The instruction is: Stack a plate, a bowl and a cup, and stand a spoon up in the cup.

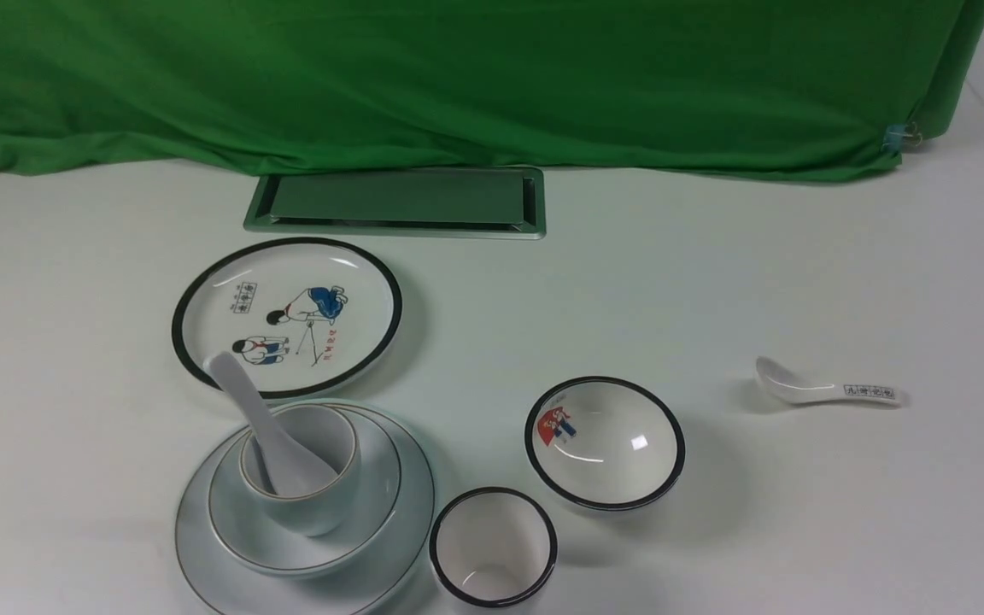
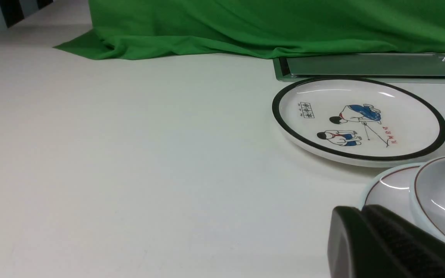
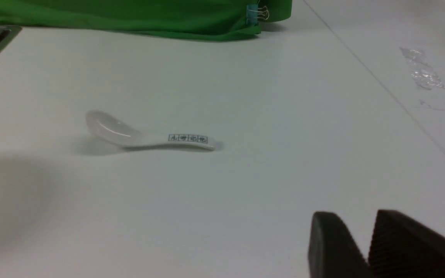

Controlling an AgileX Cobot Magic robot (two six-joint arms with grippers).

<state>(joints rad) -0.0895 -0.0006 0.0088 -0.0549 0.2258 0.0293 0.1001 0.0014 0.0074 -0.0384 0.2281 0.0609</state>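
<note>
Stacked at front left: plain bowl (image 1: 304, 557) on plain plate (image 1: 202, 530), pale cup (image 1: 313, 515) inside bowl, plain spoon (image 1: 266, 423) leaning in cup; left gripper (image 2: 357, 210) closed, empty; right gripper (image 3: 352, 216) parted, holding nothing.

The front view looks forward and down from between the arms, taking in the green cloth (image 1: 458, 85) and the stacked pale blue-white ceramic dishes (image 1: 304, 487). The left wrist view looks low over its jaws, nearer the black-rimmed cartoon plate (image 2: 361, 119), beyond them; the front view shares it. The right wrist view shares the white printed-handle spoon (image 3: 149, 139), beyond its jaws.
</note>
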